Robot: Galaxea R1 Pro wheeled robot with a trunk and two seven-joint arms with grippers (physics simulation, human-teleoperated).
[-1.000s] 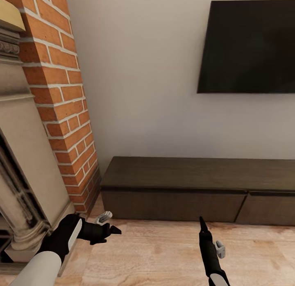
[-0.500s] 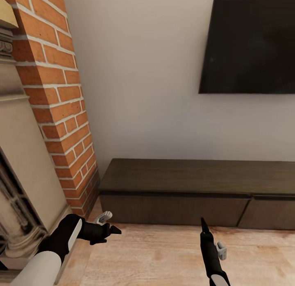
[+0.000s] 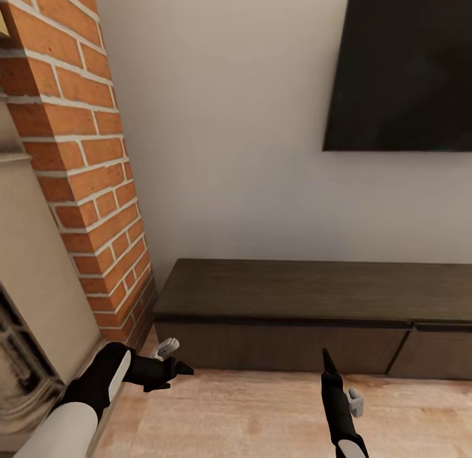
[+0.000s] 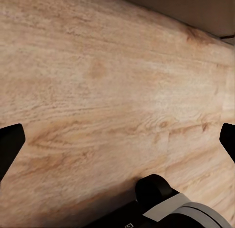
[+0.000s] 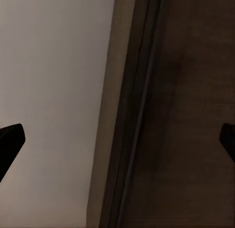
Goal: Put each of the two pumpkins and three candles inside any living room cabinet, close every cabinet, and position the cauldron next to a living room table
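Both empty claws, left (image 3: 172, 359) and right (image 3: 335, 386), gaped before the shut cabinet (image 3: 282, 313) at twelve o'clock; opening a drawer seemingly came next.

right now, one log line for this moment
phase: facing cabinet | drawers: shut | left gripper: open, empty, over floor | right gripper: open, empty, toward cabinet

cabinet (image 3: 288, 294): dark brown
brick column (image 3: 78, 156): orange-red, pale mortar lines
floor (image 3: 255, 412): light wood grain
television (image 3: 406, 71): black
wall (image 3: 223, 117): off-white
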